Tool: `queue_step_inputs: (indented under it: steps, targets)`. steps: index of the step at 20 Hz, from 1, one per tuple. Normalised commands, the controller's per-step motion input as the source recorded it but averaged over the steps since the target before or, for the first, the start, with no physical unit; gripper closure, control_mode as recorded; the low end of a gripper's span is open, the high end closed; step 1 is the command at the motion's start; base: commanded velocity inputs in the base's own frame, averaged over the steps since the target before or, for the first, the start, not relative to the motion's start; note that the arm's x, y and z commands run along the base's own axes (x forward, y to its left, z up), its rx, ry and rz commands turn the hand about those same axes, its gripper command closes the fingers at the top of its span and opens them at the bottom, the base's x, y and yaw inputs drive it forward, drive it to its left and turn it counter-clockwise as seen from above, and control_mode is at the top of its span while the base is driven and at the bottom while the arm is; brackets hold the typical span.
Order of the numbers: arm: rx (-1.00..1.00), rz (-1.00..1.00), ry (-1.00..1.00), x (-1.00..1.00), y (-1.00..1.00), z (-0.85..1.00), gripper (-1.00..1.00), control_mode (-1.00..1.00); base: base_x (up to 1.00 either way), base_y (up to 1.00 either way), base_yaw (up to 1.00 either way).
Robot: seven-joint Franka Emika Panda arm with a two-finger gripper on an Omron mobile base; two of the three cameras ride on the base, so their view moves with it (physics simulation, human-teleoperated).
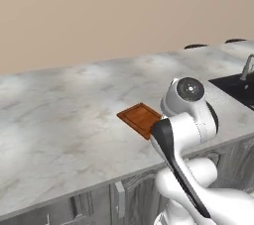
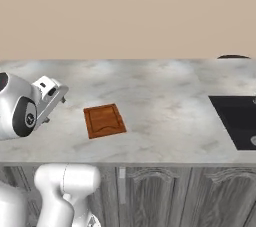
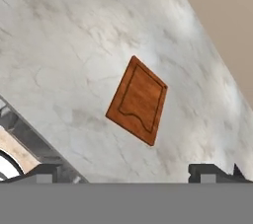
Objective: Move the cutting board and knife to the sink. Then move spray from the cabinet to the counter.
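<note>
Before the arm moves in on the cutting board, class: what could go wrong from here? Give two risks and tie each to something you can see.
1. The cutting board lies flat on the counter, so the open gripper may struggle to get a finger under an edge and could just push it along.
2. The sink is well off to one side; a thin, flat board carried that far might slip from a shallow pinch.

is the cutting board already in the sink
No, the cutting board lies flat on the counter, well apart from the sink.
</note>
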Motion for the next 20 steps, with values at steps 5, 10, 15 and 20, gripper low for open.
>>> queue_step_inputs:
  steps: [5,10,15,20]
  targets:
    - [0.0,0.0,0.0,0.0,0.0,0.0,-1.0,1.0,0.2,0.82,-0.14]
    - [0.0,0.0,0.0,0.0,0.0,0.0,-1.0,1.0,0.74,0.34,-0.07]
    - [0.0,0.0,0.0,0.0,0.0,0.0,-1.0,1.0,0.84,0.02,0.01]
    - [0.0,0.05,0.04,0.39,-0.06,0.0,-1.0,-1.0,0.33,0.0,0.02]
